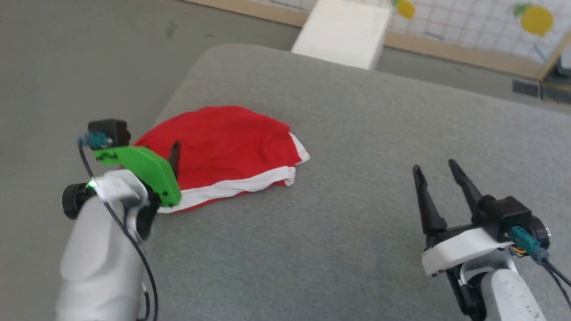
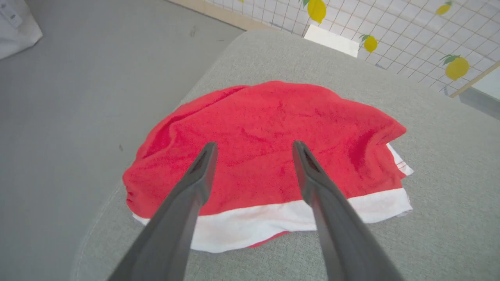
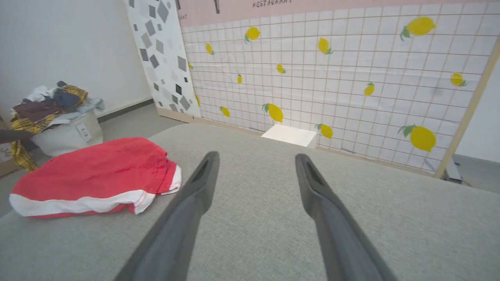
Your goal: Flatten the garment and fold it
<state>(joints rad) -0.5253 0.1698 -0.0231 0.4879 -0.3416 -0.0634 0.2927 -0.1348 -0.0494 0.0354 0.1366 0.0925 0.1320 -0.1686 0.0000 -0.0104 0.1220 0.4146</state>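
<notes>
grey pad (image 1: 366, 147): big upholstered surface with a rounded far-left corner; most of it is bare, so loads of room in the middle and on the right

lemon wall (image 3: 351, 78): white grid print with yellow lemons, beyond the pad's far edge; the pink strip on top reads "RESTAUR…", rest cut off by the frame

laundry tub (image 3: 68, 134): white, heaped with mixed clothes, on the floor off the pad's left side; has a tag, too small to read

white box (image 1: 345, 33): just past the pad's far edge

red shorts (image 1: 223, 142): rumpled heap at the pad's left edge near that rounded corner, white band along the near side

left gripper (image 2: 254, 145): above the shorts, fingers spread wide, holding nothing

right gripper (image 1: 434, 165): over bare pad on the right, well apart from the shorts, also wide open and empty
</notes>
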